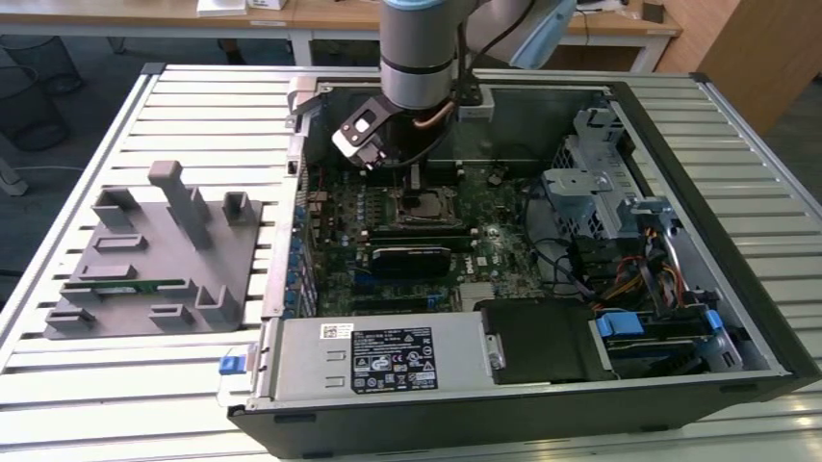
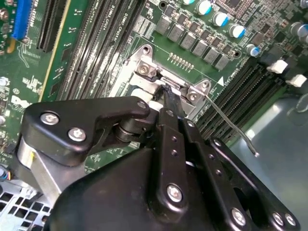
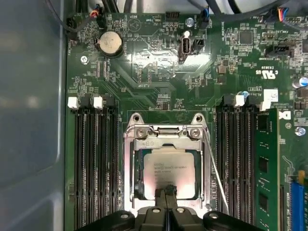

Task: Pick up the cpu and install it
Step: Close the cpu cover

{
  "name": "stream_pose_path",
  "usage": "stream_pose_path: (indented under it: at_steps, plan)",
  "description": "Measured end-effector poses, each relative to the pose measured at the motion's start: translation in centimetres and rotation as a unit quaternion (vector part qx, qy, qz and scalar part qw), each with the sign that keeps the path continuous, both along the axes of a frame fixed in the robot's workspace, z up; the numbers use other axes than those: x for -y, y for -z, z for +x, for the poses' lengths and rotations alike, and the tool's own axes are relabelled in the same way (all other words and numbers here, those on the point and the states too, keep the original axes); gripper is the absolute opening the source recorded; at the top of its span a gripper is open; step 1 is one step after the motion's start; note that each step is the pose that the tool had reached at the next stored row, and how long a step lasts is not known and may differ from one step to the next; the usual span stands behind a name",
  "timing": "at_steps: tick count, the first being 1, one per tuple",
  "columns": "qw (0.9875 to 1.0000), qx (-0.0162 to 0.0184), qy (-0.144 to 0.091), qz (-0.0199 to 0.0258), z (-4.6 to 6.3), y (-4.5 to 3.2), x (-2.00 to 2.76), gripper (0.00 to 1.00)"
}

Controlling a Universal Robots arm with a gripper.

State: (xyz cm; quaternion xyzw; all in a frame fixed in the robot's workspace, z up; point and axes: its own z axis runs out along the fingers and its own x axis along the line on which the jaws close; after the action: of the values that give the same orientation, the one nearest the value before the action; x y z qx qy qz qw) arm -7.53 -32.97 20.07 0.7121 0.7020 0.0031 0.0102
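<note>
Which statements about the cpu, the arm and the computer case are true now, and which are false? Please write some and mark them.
1. The cpu lies inside the socket frame on the motherboard. True.
2. The gripper hangs over the grey fixture. False: it is over the socket frame, with its fingers at the cpu's edge. The fixture stands apart on the table.
3. A green memory stick stands in a slot beside the socket frame. True.
4. The computer case has its side panel on. False: it is open and the motherboard is exposed.
</note>
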Motion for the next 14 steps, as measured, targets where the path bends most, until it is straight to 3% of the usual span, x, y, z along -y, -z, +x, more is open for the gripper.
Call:
stream_pose_path:
  at_steps: [11, 14]
  plan:
    - [1.0, -0.0008, 0.0, 0.0012, 0.75, 0.22, 0.0, 0.11]
    - [1.0, -0.0004, 0.0, 0.0016, 0.77, -0.12, -0.02, 0.11]
